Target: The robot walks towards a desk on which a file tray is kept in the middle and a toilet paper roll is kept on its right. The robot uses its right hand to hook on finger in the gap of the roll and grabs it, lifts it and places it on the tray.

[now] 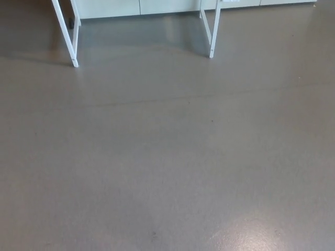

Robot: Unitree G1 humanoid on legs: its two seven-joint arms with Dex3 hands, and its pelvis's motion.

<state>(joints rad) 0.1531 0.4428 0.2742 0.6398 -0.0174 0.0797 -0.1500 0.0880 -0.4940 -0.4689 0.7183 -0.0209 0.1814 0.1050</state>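
Nowhere in the head view is the toilet paper roll showing, and the file tray is missing too; both presumably are sitting on top of the counter, above the upper edge of the picture, though that is a judgement from the task and not something seen. What is showing of the counter is only its white frame: a left leg [67, 36] slanting down to the floor near the top left, and a right leg [213, 29] standing near the top middle. Behind the legs a pale cabinet front [136, 7] is running along the top edge. The grey floor [167, 157] is filling almost everything else, lying bare between the camera and the legs.

Neither hand is showing, so how far their fingers are spread, and whether they are holding anything, cannot be told. The relation that matters is therefore only rough: the counter is lying ahead and a little to the robot's left, well apart from it. The walk seems to be in hand, with the roll not yet reachable by the right arm.
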